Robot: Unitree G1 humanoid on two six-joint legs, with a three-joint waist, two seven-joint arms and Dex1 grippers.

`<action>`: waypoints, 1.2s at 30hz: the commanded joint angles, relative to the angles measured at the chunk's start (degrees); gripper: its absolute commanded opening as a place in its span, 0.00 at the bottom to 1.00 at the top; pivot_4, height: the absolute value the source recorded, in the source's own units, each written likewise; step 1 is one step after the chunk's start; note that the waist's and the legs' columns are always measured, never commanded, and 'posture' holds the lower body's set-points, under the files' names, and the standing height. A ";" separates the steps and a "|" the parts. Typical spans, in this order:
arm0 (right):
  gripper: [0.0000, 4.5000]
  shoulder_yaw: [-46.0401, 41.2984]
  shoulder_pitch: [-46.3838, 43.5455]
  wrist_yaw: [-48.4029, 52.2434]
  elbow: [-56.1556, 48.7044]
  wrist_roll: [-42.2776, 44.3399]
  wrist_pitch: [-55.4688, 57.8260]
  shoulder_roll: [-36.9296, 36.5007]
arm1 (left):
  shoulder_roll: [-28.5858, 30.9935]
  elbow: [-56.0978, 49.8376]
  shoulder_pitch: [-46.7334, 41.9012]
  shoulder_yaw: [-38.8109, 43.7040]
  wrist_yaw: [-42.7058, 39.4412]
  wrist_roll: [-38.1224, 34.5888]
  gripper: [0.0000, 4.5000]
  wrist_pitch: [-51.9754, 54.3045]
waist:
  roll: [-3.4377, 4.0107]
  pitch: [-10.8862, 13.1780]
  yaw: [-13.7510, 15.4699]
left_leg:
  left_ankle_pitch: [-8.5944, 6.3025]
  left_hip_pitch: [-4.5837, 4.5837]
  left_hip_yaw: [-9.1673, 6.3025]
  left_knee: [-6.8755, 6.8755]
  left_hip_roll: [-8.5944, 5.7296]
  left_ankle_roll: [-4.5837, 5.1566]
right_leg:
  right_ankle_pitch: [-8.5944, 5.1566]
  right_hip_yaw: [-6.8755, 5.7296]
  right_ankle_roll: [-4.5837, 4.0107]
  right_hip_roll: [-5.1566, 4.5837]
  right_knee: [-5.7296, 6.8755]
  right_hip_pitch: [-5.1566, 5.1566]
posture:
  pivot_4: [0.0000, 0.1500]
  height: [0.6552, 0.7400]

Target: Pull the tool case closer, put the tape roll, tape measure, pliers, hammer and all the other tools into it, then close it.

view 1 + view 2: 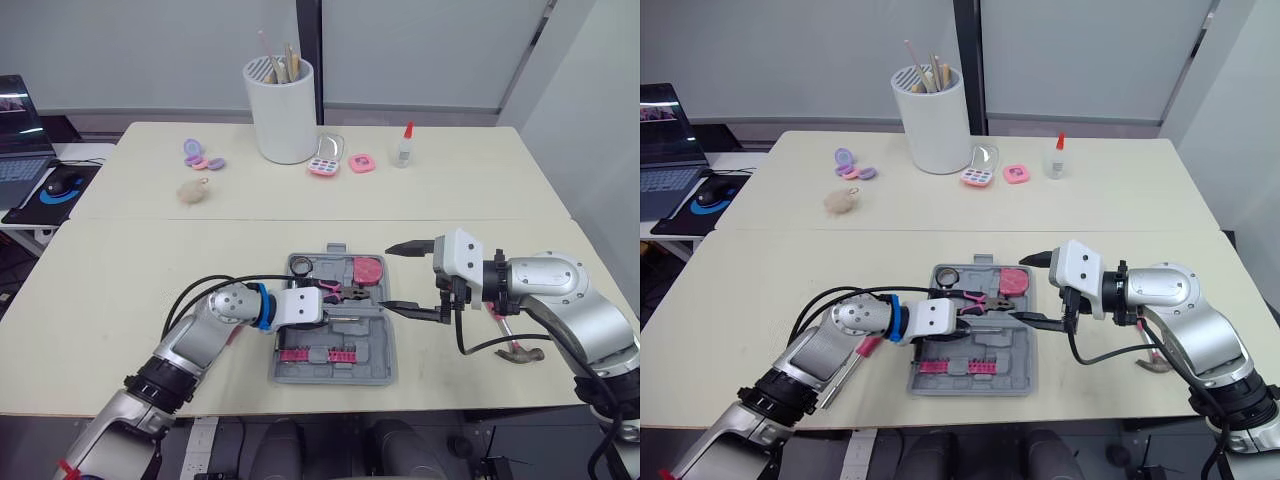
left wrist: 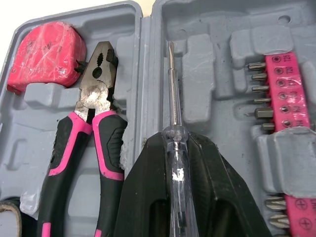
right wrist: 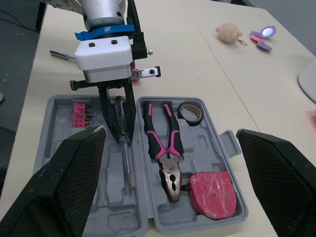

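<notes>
The grey tool case (image 1: 372,370) lies open at the table's front middle. In it are a tape roll (image 1: 302,266), a pink tape measure (image 1: 367,270), pink-handled pliers (image 2: 94,123) and a pink bit strip (image 1: 318,353). My left gripper (image 1: 335,305) hovers over the case, shut on a clear-handled screwdriver (image 2: 174,148) whose blade points along a moulded slot beside the hinge. My right gripper (image 1: 390,277) stands open at the case's right edge, holding nothing. A hammer (image 1: 520,352) lies on the table under my right arm. A pink-handled tool (image 1: 862,348) rests beneath my left forearm.
At the back of the table stand a white cup of sticks (image 1: 280,110), pink compacts (image 1: 325,165), a glue bottle (image 1: 403,145), purple pieces (image 1: 200,155) and a fluffy ball (image 1: 192,190). A laptop (image 1: 20,140) sits on a side desk at far left.
</notes>
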 commanded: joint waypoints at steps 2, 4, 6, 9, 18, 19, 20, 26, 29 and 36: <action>1.00 -0.77 0.12 0.35 -2.44 -0.07 -0.91 -0.62 | -0.29 -1.19 -0.35 0.25 -0.25 0.01 0.13 -0.96 | 0.00 0.00 0.00 | 0.00 -0.01 0.00 0.00 0.00 0.00 | 0.00 0.00 0.00 0.00 0.00 0.00 | 1.00 1.00; 1.00 -0.74 0.15 0.36 -2.36 -0.11 -0.99 -0.59 | -0.34 -1.20 -0.33 0.30 -0.26 0.08 0.28 -1.04 | 0.00 0.00 0.00 | 0.00 0.00 0.00 0.00 0.00 0.00 | 0.00 0.00 0.00 0.00 0.00 0.00 | 1.00 1.00; 1.00 -0.60 0.14 0.35 -2.04 -0.28 -1.21 -0.46 | -0.39 -1.09 -0.40 0.33 -0.06 0.33 0.41 -1.38 | 0.00 0.00 0.00 | 0.00 0.00 0.00 0.00 0.00 0.00 | 0.00 0.00 0.00 0.00 0.00 0.00 | 1.00 1.00; 1.00 -0.55 0.19 0.35 -1.87 -0.38 -1.37 -0.34 | -0.40 -1.11 -0.34 0.31 0.02 0.55 0.41 -1.49 | 0.00 0.00 0.00 | 0.00 0.00 0.00 0.00 0.00 0.00 | 0.00 0.00 0.00 0.00 0.01 0.00 | 1.00 1.00; 1.00 -0.49 0.08 0.59 -1.56 -0.64 -1.61 -0.16 | -0.36 -4.77 0.46 2.75 -0.54 -3.14 0.41 1.16 | 0.00 0.00 0.00 | 0.00 0.00 0.00 0.01 0.00 0.00 | 0.00 0.00 0.00 0.00 0.01 0.00 | 1.00 1.00; 1.00 -0.48 0.06 0.60 -1.54 -0.66 -1.62 -0.14 | -0.23 -5.42 0.53 3.15 -0.77 -3.75 0.41 1.83 | 0.00 0.00 0.00 | 0.00 0.00 0.00 0.01 0.00 0.00 | 0.00 0.00 0.00 0.00 0.01 0.00 | 1.00 1.00; 1.00 -0.52 0.10 0.66 -1.55 -0.62 -1.62 -0.17 | 0.04 -6.00 0.52 3.53 -0.82 -4.04 0.41 2.30 | 0.00 0.00 0.00 | 0.00 0.00 0.00 0.01 0.00 0.00 | 0.00 0.00 0.00 0.00 0.01 0.01 | 1.00 1.00; 1.00 -0.42 0.06 0.88 -1.43 -0.65 -1.58 -0.13 | 1.42 -7.22 1.67 3.92 -1.93 -4.88 0.08 3.95 | 0.00 0.00 -0.04 | 0.00 0.02 0.00 0.01 0.00 0.00 | 0.00 0.00 0.00 0.00 0.02 0.01 | 1.00 1.00; 1.00 -0.31 0.25 1.05 -1.49 -0.86 -1.63 -0.19 | 1.49 -6.23 1.99 3.24 -1.49 -3.68 0.00 3.27 | 0.00 0.00 -0.02 | 0.00 0.02 0.00 0.01 0.00 0.00 | 0.00 0.00 0.00 0.00 0.02 0.01 | 1.00 1.00; 1.00 -0.85 0.67 1.25 -2.01 -1.00 -1.34 -0.38 | 0.21 -3.59 2.10 2.65 -0.35 -2.25 0.00 2.43 | 0.00 0.00 0.01 | 0.00 0.02 -0.01 0.02 0.00 0.00 | 0.00 -0.01 0.00 0.00 0.02 0.02 | 1.00 1.00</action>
